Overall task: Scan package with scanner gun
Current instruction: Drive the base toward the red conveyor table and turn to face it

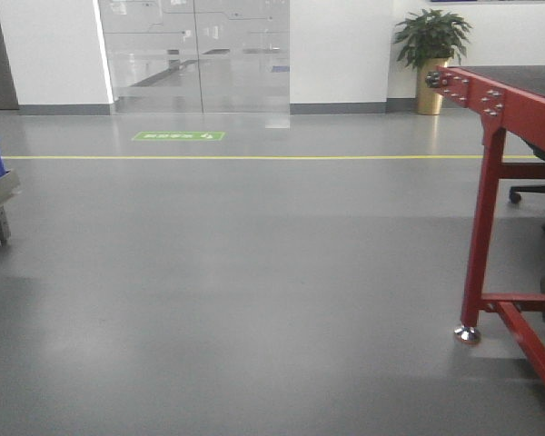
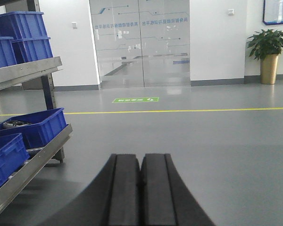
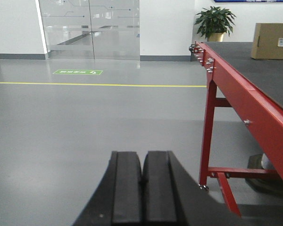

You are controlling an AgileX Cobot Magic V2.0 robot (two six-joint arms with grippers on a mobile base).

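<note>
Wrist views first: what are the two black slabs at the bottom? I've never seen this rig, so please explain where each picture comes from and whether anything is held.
This is a two-armed robot on a mobile base. One camera looks forward from the body. One more sits on each wrist and looks along that arm's hand. The black slabs are the fingers: the left hand and the right hand are both shut, pads together, holding nothing. The right wrist view shows a red-framed table with a cardboard box on its dark top, probably the package. The left wrist view shows a rack of blue bins. No scanner gun appears in any picture.
</note>
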